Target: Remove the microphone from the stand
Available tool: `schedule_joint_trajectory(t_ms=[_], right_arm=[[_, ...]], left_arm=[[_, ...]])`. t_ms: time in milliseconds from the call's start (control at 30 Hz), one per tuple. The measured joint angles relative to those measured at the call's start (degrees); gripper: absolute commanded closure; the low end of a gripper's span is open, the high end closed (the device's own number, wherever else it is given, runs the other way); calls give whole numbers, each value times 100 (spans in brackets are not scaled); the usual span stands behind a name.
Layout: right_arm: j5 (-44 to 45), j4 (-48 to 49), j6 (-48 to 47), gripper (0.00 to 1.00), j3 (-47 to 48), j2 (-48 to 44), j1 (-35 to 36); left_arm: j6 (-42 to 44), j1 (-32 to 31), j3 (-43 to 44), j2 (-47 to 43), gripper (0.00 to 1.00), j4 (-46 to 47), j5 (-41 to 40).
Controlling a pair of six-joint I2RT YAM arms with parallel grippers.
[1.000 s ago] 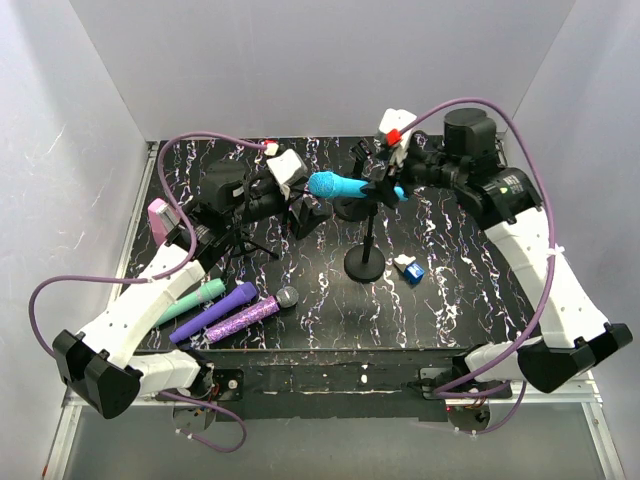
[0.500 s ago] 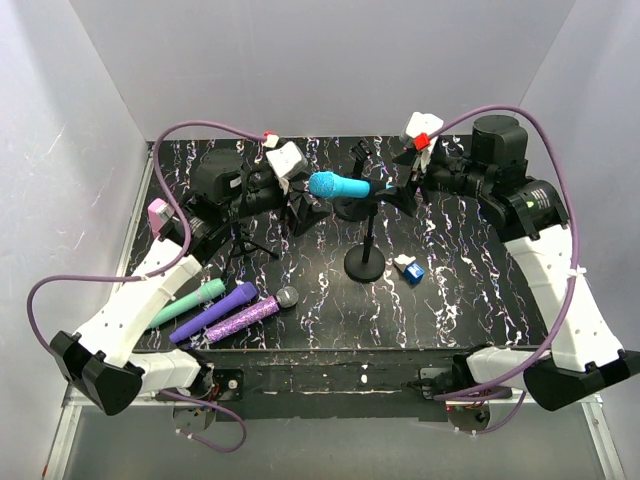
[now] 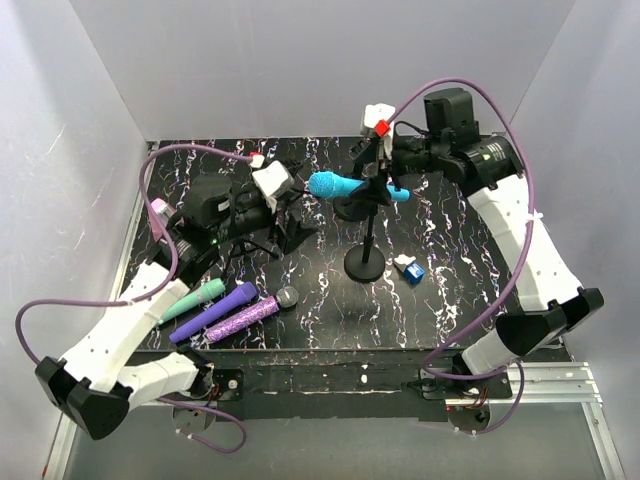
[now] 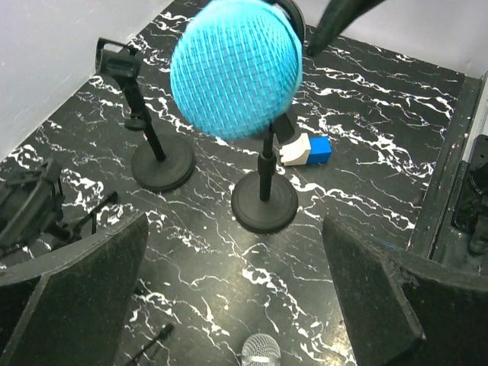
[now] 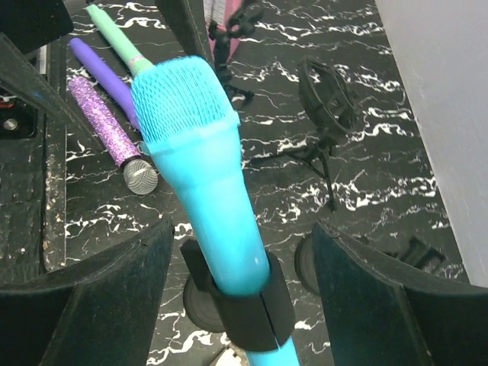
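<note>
While the microphone [image 5: 200, 183] sits clipped in the stand [image 3: 364, 263], the right claw [image 5: 240, 229], spread, straddles its handle.

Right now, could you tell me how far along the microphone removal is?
Nothing is done yet: the cyan microphone sits in the clip of the stand. In hand: the right gripper is open with a finger on each side of the handle, and the left gripper is open facing the head. Left: close, lift it out of the clip.
</note>
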Motion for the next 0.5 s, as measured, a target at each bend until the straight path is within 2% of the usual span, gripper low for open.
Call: schedule_joint_trajectory(t_ms=[133,233,333,500], right_arm=[[37,-101,-136,32,330,284,328],[184,-55,-52,57,323,365,514],[402,219,179,74,238,367,525],[522,562,496,85,103,310,308]], left_arm=[[-142,0,-457,-428,2,260,-63],[-195,0,-828,-599,2,765,-46],[-238,0,-1182,-557,2,1360,26],[-503,0,-1517,94,2,2533,223]])
